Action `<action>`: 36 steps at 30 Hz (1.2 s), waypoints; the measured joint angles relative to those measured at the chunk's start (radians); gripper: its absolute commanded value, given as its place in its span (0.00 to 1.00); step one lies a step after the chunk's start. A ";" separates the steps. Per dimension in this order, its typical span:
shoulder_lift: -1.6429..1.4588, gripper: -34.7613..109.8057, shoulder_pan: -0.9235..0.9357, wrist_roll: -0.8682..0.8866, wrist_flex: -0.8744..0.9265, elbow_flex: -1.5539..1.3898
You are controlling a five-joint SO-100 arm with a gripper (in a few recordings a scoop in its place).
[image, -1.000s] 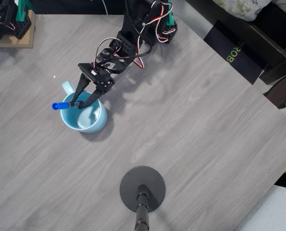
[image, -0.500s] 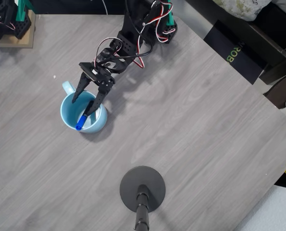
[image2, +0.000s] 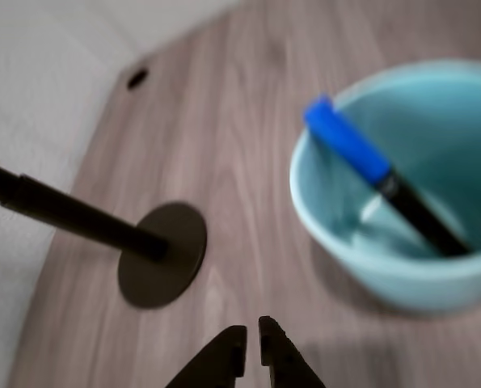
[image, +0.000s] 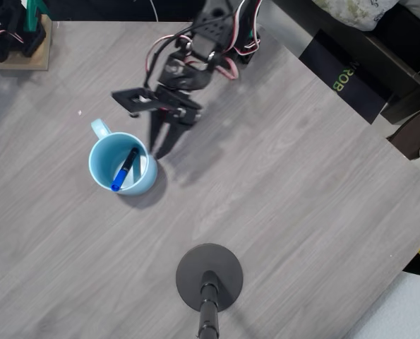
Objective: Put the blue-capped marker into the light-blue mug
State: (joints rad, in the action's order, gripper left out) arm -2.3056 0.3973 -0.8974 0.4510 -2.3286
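Observation:
The blue-capped marker (image: pixel 124 169) leans inside the light-blue mug (image: pixel 97 173), blue cap resting against the rim on the side away from the arm. My gripper (image: pixel 157 151) hangs just right of the mug in the overhead view, raised off the table, fingers drawn together with nothing between them. In the wrist view the mug (image2: pixel 402 279) sits at the right with the marker (image2: pixel 386 182) slanting across its inside. My gripper (image2: pixel 252 352) shows at the bottom edge with only a thin slit between its tips.
A black round stand base (image: pixel 210 277) with a pole stands on the near part of the grey wood table (image: pixel 301 183); in the wrist view this base (image2: pixel 161 255) is left of the mug. The table's right edge runs diagonally past dark boxes (image: pixel 351 78).
The marker went from my grip over the rim to lying inside the mug. Since then my gripper has lifted, swung right away from the mug, and shut.

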 measured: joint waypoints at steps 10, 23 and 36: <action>-0.110 0.24 -0.238 0.296 0.342 0.002; -0.186 0.24 -0.400 0.538 0.426 -0.095; -0.747 0.24 -0.531 0.664 0.476 -0.540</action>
State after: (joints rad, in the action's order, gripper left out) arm -3.0526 -0.1335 -0.2332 0.9265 -2.8685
